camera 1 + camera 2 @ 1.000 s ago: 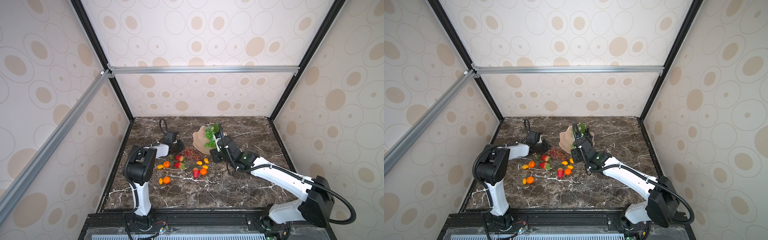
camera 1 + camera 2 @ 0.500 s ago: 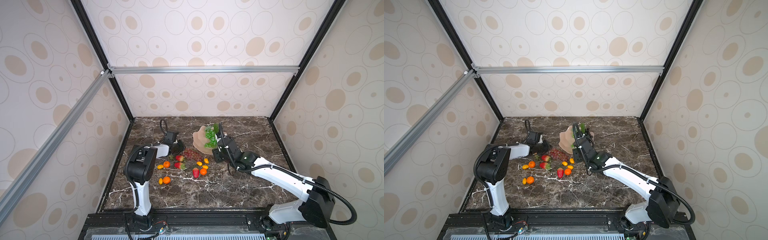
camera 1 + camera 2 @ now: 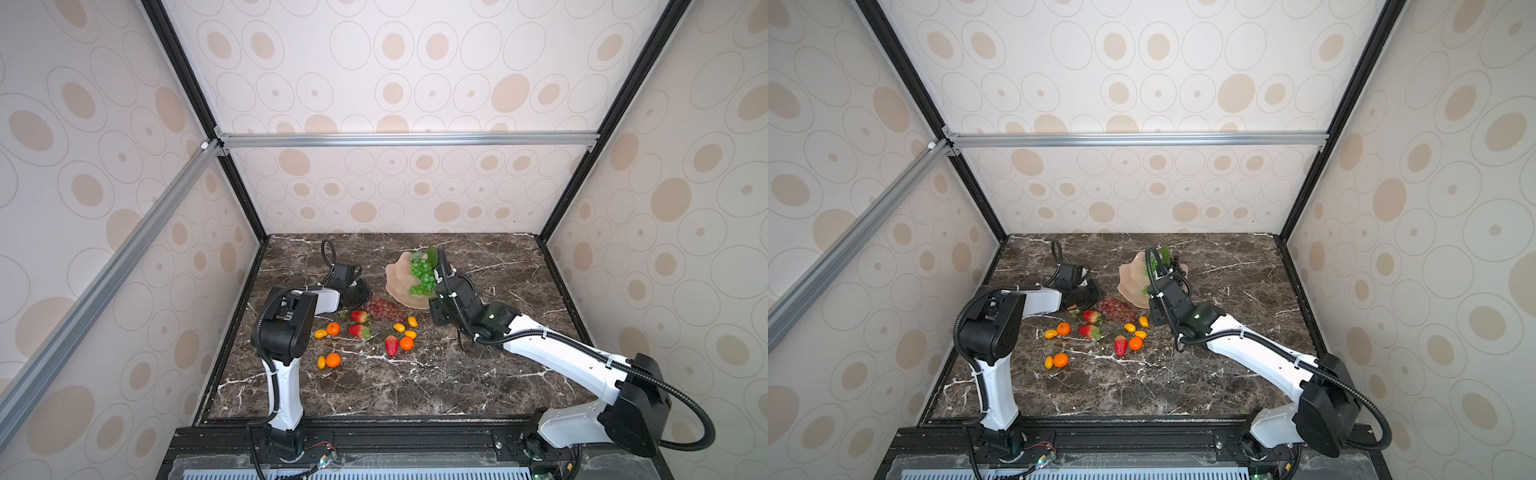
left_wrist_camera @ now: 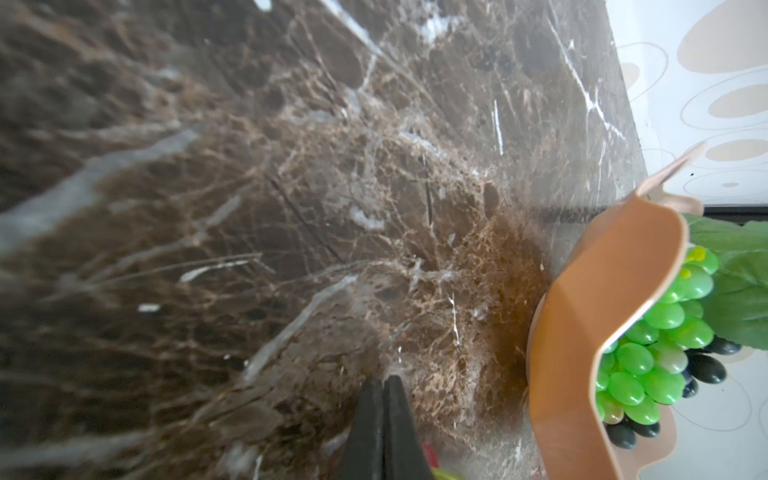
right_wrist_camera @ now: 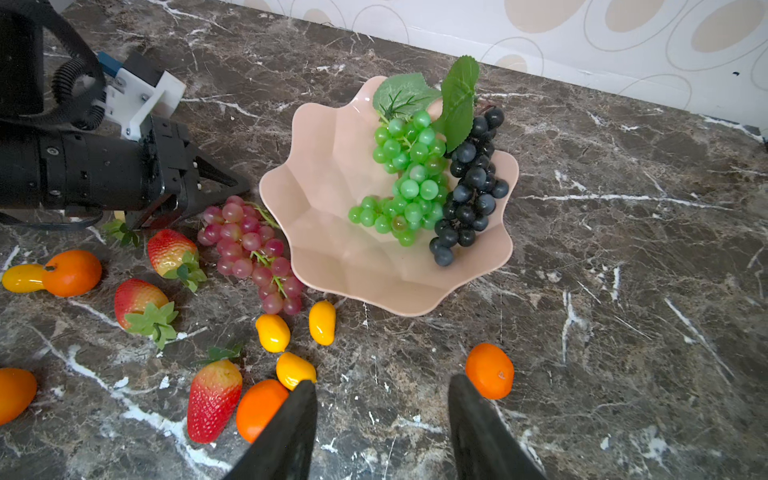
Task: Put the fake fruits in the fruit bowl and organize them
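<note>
Fruit bowl (image 5: pixel 332 187) — pale pink, faceted, wavy-rimmed

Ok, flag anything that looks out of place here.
The black grapes lie along the rim of the fruit bowl, one end poking past it. The red grapes, strawberries and tangerines lie loose on the table.
</note>
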Robot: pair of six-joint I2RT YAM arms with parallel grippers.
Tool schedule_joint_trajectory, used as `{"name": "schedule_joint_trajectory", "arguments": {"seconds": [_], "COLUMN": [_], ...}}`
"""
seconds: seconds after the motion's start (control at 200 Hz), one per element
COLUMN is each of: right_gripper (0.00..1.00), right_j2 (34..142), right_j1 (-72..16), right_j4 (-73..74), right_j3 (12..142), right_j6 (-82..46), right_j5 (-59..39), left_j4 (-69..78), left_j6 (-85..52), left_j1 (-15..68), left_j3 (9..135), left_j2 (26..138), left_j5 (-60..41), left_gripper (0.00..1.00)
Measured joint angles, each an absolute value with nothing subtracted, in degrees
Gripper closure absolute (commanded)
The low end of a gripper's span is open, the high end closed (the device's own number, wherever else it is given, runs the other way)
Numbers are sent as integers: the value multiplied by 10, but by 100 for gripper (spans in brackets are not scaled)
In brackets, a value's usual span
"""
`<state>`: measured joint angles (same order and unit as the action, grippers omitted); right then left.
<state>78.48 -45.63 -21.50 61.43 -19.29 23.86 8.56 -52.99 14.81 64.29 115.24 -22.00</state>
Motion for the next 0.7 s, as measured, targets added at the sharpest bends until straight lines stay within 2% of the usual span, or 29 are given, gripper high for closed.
{"name": "schedule_joint_trajectory", "arguments": {"seconds": [0.395, 0.7], "right_gripper": [47, 47], "right_j2": [785, 787], "right_j1": [-456, -456], "right_j4": [-217, -218], "right_j3": [614, 614], "right_j6": [-197, -202], "right_j5": [237, 230], "left_j4": [97, 132], "left_j6": [-529, -514], "left_j1": [148, 149], "left_j3": [643, 634], "left_j2": [1148, 1084], "left_j5": [-226, -226], "left_gripper": [100, 100]}}
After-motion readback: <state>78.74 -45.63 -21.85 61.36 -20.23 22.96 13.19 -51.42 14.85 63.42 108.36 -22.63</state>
